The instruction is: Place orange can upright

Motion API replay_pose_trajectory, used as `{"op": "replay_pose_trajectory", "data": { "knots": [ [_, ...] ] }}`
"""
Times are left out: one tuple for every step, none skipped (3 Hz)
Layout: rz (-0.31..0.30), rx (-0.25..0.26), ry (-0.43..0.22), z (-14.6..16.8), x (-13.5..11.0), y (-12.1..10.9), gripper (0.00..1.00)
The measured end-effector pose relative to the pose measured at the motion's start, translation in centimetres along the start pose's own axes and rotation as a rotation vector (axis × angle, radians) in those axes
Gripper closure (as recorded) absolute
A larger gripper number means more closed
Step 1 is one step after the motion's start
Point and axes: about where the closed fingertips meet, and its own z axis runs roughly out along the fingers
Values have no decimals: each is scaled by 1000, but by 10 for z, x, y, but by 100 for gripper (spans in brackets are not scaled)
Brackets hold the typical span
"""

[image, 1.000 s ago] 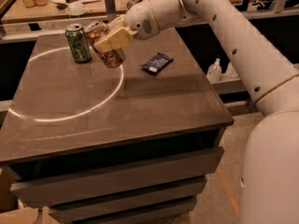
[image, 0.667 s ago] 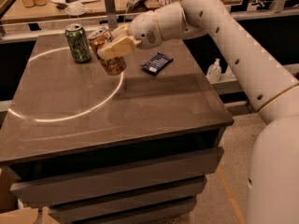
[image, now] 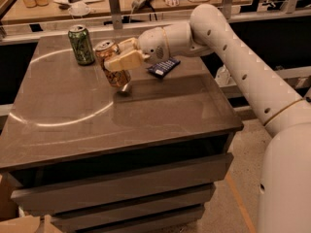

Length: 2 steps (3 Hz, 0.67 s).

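The orange can (image: 110, 52), shiny copper with a silver top, is held nearly upright, leaning a little, with its base at or just above the brown tabletop (image: 97, 125). My gripper (image: 121, 58) is shut on the orange can, its tan fingers (image: 127, 60) wrapped across the can's middle. The white arm reaches in from the right. A dark green can (image: 81, 44) stands upright just to the left of the orange can.
A dark blue packet (image: 163, 67) lies on the table right of the gripper, partly under the arm. A bench with bottles, cups and tools runs behind the table. The table's right edge drops to the floor.
The can has swung with my gripper from strongly tilted to nearly upright and has come lower toward the tabletop. The view has not shifted.
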Motion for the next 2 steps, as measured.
{"op": "replay_pose_trajectory", "data": {
  "knots": [
    [-15,1,-42,1,5,-1,85],
    [-29,1,-99,1,5,-1,62]
  ]
}}
